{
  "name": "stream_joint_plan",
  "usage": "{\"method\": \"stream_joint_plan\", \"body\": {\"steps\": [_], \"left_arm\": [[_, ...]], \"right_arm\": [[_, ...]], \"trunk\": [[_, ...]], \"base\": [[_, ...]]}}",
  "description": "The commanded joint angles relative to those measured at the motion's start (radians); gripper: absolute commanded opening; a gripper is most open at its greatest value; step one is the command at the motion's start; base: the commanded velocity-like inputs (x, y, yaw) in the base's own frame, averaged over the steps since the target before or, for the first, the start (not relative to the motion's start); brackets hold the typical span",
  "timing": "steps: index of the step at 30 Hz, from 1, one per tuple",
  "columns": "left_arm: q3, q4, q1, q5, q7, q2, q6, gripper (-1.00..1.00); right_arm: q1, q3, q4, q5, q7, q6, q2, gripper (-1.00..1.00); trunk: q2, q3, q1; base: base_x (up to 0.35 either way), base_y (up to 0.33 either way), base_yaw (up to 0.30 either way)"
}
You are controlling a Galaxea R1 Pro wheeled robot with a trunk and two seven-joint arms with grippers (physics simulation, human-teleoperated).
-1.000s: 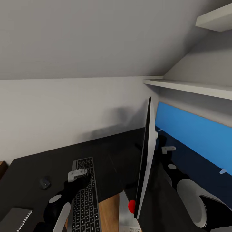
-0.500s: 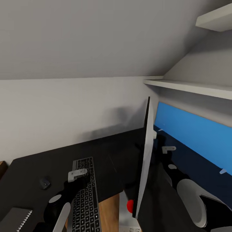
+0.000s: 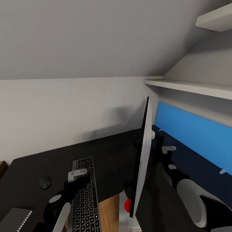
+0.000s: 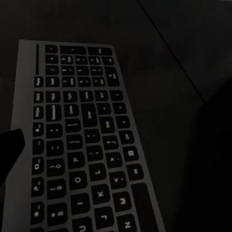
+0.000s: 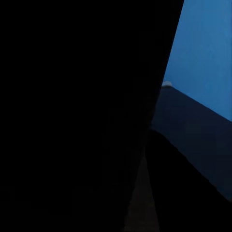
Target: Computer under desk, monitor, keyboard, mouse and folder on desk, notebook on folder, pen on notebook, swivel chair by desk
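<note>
The monitor (image 3: 142,161) stands edge-on and tilted on the black desk (image 3: 112,151), its red dot (image 3: 128,203) at the low near corner. My right gripper (image 3: 162,146) sits close behind the monitor; its jaws are hidden, and the right wrist view is mostly the monitor's dark back (image 5: 72,116). The keyboard (image 3: 84,196) lies flat to the monitor's left. My left gripper (image 3: 77,175) hovers just over the keyboard (image 4: 82,140), holding nothing, with one dark fingertip (image 4: 9,147) at the frame's side. The mouse (image 3: 45,183) lies left of the keyboard. The notebook (image 3: 16,220) rests at the near left corner.
A bright blue panel (image 3: 193,135) runs along the wall behind the desk's right wing, under white shelves (image 3: 193,87). Wood floor (image 3: 109,209) shows in the desk's inner corner, beside a pale grey box top (image 3: 124,222). The white wall (image 3: 64,106) backs the desk.
The monitor has tilted further: its lower corner with the red dot has swung left, and its top edge has leaned left. Both arms and the keyboard stay put.
</note>
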Motion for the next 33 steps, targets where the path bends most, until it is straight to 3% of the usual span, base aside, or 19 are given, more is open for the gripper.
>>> {"method": "stream_joint_plan", "body": {"steps": [1,17,33], "left_arm": [[-0.001,-0.001,-0.001,0.011,0.009,0.0,0.003,1.0],[-0.001,-0.001,-0.001,0.012,0.009,0.0,0.003,1.0],[0.0,-0.001,-0.001,0.012,0.009,0.0,0.005,1.0]], "right_arm": [[-0.001,0.002,0.003,0.012,-0.004,-0.003,0.0,-1.0],[-0.001,0.002,0.003,0.013,-0.003,-0.005,0.001,-1.0],[-0.001,0.002,0.005,0.014,-0.003,-0.006,0.001,-1.0]], "trunk": [[-0.001,-0.001,0.0],[-0.001,-0.001,0.0],[-0.001,-0.001,0.0]], "base": [[0.0,0.0,0.0],[-0.03,0.0,0.0],[-0.33,0.0,0.0]]}}
